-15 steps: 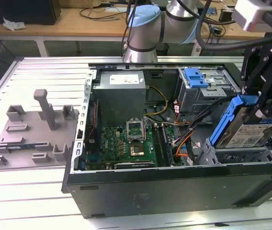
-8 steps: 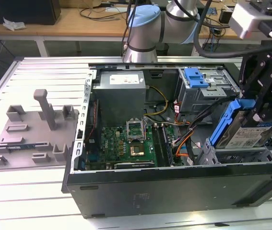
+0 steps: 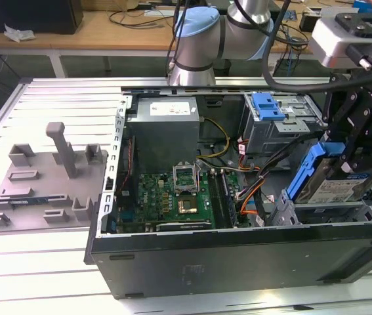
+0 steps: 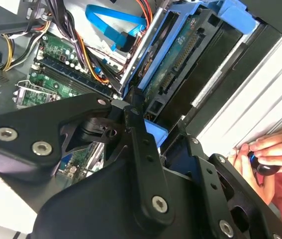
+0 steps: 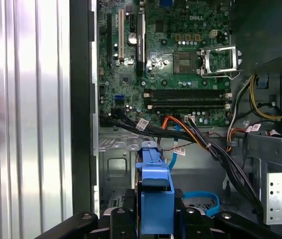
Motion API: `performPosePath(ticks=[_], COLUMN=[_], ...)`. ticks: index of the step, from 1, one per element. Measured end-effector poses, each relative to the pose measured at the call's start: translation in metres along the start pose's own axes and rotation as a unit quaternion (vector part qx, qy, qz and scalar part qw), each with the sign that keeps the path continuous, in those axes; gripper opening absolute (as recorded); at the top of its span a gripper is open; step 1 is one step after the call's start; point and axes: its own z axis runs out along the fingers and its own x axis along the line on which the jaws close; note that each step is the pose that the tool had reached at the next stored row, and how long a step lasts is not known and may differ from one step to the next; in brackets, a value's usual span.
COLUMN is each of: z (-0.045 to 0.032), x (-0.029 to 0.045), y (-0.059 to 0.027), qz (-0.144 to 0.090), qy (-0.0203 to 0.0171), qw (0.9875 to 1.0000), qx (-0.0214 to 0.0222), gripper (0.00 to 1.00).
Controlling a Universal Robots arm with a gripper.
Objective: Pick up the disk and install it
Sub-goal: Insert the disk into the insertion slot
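The disk is seen clamped in the pincer at the exterior view's right. It is held tilted just above a metal drive bay in the corner of an open computer case. Whether the disk touches the bay cannot be told. In the first wrist view, the disk's blue carrier rail is gripped between the black fingers, with the motherboard laid out beyond it. A blue latch piece is seated on a second drive cage deeper in the case. The case is set on a ribbed metal bench, and a grey fixture plate is placed right beside it at the exterior view's left. A person's hand is seen beside the case wall.
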Motion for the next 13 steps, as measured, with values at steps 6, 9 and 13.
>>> performPosePath(ticks=[6, 9, 13], z=[0.0035, 0.0035, 0.0037], x=[0.0001, 0.0001, 0.0001], y=[0.0, 0.0, 0.0], qz=[0.0, 0.0, 0.0], qy=[0.0, 0.0, 0.0], qw=[1.0, 1.0, 1.0], qx=[0.0, 0.0, 0.0], gripper=[0.44, 0.44, 0.44])
